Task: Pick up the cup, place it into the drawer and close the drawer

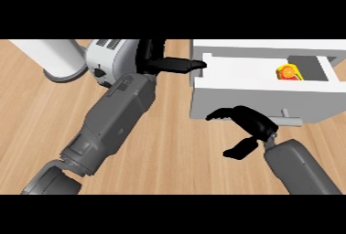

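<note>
The white drawer (260, 98) stands pulled out at the upper right. A small yellow and red cup (287, 72) lies inside it toward the right, by the front panel. My left hand (157, 55) reaches across from the left, its straight fingers (184, 65) touching the drawer's left wall. My right hand (251, 122) hovers just in front of the drawer's front panel, beside the grey handle (289, 120). Its fingers are spread and loosely bent, with nothing between them and the thumb.
A white and grey appliance (105, 61) sits behind my left forearm at the upper left. Beside it stands a white cylinder (57, 59) on a round base. Wooden counter (182, 155) stretches between the two forearms.
</note>
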{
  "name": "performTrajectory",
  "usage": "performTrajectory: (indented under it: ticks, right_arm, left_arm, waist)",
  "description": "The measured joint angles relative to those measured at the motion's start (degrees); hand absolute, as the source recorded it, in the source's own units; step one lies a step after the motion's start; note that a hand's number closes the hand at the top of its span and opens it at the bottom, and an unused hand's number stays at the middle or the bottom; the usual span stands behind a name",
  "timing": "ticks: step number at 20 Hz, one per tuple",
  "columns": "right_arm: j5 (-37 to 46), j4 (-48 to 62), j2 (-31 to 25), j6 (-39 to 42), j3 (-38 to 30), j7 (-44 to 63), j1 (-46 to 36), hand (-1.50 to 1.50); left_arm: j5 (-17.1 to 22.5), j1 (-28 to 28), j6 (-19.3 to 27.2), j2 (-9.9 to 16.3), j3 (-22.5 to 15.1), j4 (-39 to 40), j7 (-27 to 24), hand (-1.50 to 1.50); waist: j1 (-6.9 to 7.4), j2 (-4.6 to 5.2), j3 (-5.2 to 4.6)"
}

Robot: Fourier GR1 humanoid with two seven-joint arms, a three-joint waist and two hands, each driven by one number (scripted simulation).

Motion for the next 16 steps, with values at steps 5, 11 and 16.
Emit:
performTrajectory:
  ticks: [5, 11, 16]
  right_arm:
    - [4.11, 16.12, 2.16, -5.95, -1.64, -6.76, -6.89, 1.5]
    - [2.86, 30.26, 1.58, -10.35, -8.39, -14.49, -16.04, 1.5]
    - [0.52, 37.07, 0.15, -10.86, -13.03, -18.26, -20.9, 1.5]
  left_arm:
    - [-0.03, 4.53, -1.82, 1.71, -0.4, -4.14, 0.71, -1.5]
    - [0.56, 8.53, -4.48, 4.58, -0.38, -8.71, 2.19, -1.5]
    - [0.79, 11.23, -6.64, 6.74, -0.68, -11.47, 3.42, -1.5]
  waist:
    - [2.23, -0.35, -0.23]
    - [4.43, 0.31, 0.07]
    - [5.82, 0.67, 0.23]
